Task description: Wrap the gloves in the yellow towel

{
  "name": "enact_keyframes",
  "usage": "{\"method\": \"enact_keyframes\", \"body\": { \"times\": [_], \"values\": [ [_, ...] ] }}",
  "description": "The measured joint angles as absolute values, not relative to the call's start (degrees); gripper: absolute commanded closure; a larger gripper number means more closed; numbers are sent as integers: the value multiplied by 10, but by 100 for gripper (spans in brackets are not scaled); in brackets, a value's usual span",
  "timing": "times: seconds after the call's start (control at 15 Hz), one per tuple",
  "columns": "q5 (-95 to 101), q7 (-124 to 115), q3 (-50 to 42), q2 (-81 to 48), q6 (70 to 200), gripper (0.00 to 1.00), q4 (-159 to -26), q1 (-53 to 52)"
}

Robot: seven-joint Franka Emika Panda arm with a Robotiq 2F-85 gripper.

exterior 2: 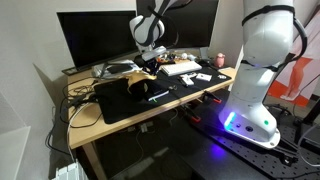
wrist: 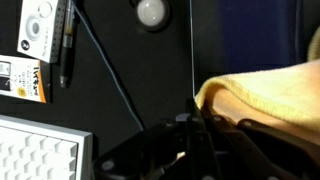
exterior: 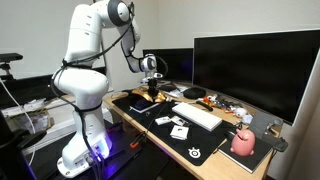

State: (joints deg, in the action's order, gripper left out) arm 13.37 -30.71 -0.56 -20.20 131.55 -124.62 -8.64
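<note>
Pinching the yellow towel (wrist: 262, 92) by its edge, the gripper (wrist: 196, 120) is clamped fully closed

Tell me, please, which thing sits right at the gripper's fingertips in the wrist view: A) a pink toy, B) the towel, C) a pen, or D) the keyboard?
B: in the wrist view a yellow fold of the towel sits right at the tips of the shut gripper, while the keyboard lies off in the far corner.
</note>
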Motion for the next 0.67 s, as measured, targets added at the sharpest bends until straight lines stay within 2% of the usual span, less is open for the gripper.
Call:
{"method": "enact_keyframes", "body": {
  "times": [0.07, 0.13, 0.2, 0.27, 0.4, 0.67],
  "values": [
    [135, -307, -6, -212, 1313, 98, -1241, -90],
    [135, -307, -6, -220, 1311, 96, -1236, -92],
    [135, -307, -7, -223, 1310, 100, -1232, -93],
    [134, -305, -7, -223, 1309, 74, -1228, -94],
    [134, -293, -7, -214, 1309, 69, -1225, -94],
    [134, -259, -7, -178, 1308, 40, -1229, -94]
  ]
}}
